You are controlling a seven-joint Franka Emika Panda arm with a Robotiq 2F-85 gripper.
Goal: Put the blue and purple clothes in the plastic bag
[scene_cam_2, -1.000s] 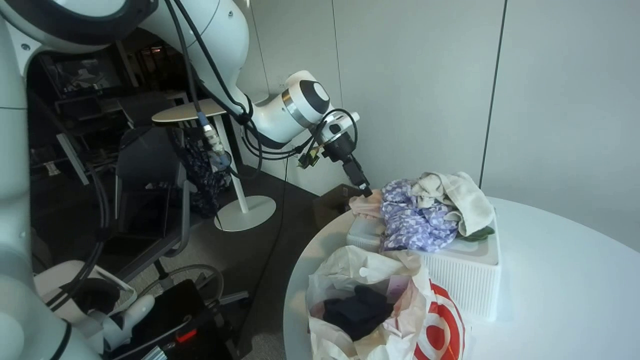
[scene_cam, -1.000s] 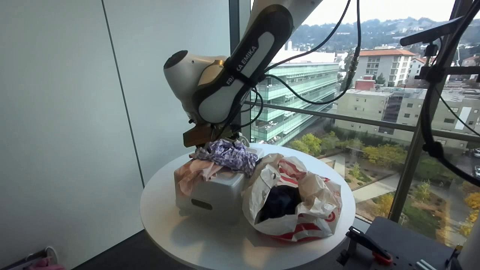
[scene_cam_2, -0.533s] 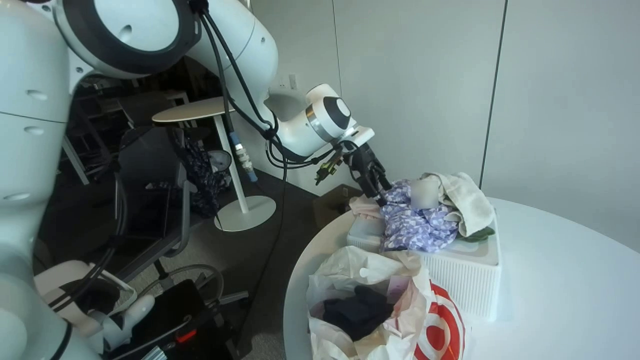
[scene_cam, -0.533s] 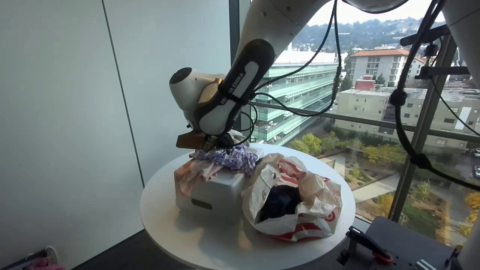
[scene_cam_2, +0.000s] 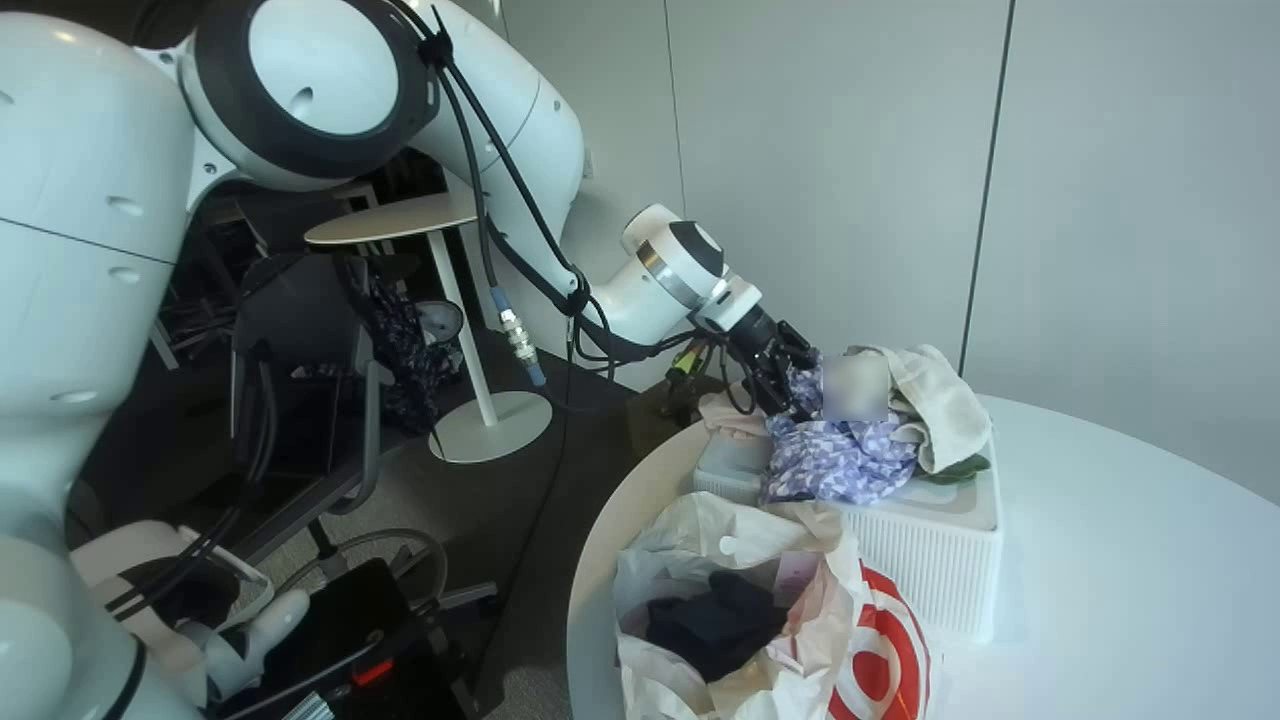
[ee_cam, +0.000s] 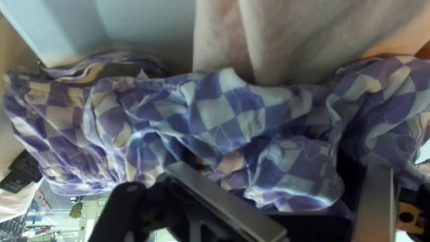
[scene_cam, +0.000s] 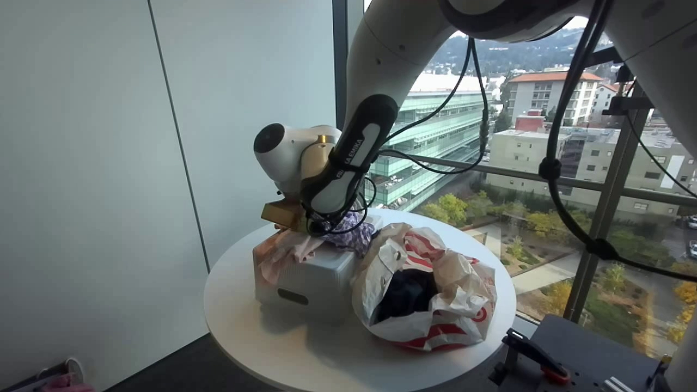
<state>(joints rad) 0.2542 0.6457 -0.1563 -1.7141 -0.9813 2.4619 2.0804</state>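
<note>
White bag (scene_cam_2: 880, 655): thin, crumpled, red print; stands by the rim of the round white desk (scene_cam_2: 1120, 580), mouth gaping upward.
Navy garment (scene_cam_2: 715, 625): inside the bag, bunched, near black; seen through the mouth in both exterior views.
Box (scene_cam_2: 930, 575): pale, ribbed side, on the desk just behind the bag in an exterior view; touching or not, can't tell.
Purple garment (scene_cam_2: 840, 465): checked with white, heaped on the box top, spilling to the edge that faces the bag.
Claw (ee_cam: 275, 168): spread wide, two fingers well apart, down at the purple garment; in the wrist view its folds lie loose between and past the fingers. Tip contact: can't tell.
Pink cloth (scene_cam: 286, 256): pale, hung over the box's top edge at one end, right beside the purple garment.
Cream cloth (scene_cam_2: 940, 405): at the box's opposite end, against the purple garment; a blurred square hides part of the pile there.
Green item (scene_cam_2: 957, 469): dark bit poking out under the cream cloth near the box's edge; kind can't be told.
Wall (scene_cam_2: 1130, 200): pale panels past the desk.
Window (scene_cam: 601, 223): farthest, buildings (scene_cam: 555, 98) and trees (scene_cam: 452, 207) outside.
</note>
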